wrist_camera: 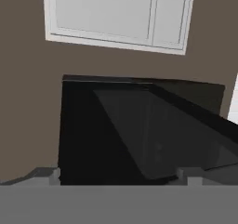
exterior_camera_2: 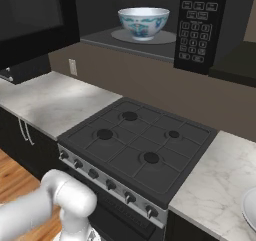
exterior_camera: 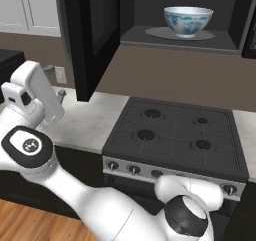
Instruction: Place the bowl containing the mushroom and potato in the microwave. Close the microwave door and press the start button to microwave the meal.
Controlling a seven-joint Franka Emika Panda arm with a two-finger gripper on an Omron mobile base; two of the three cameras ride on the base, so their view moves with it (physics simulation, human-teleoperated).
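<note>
The pale blue patterned bowl (exterior_camera: pixel 187 21) (exterior_camera_2: pixel 143 22) stands on the grey turntable (exterior_camera: pixel 156 33) inside the open black microwave (exterior_camera: pixel 200 42). Its rim hides the mushroom and the potato. The keypad panel (exterior_camera_2: pixel 200 25) is on the microwave's right side. The microwave door (exterior_camera: pixel 90 35) (exterior_camera_2: pixel 30 20) stands swung wide open to the left. My gripper (exterior_camera: pixel 59 96) hangs low and left of the door, over the counter, apart from it, open and empty. In the hand view, the door's (wrist_camera: pixel 116 135) dark glass face lies straight ahead.
A black gas stove (exterior_camera: pixel 175 135) (exterior_camera_2: pixel 135 145) sits below the microwave, with marble counter (exterior_camera: pixel 85 125) (exterior_camera_2: pixel 45 100) on both sides. A white bowl's edge (exterior_camera_2: pixel 250 207) shows at the far right. White cabinets (exterior_camera: pixel 30 10) (wrist_camera: pixel 116 14) hang beyond the door.
</note>
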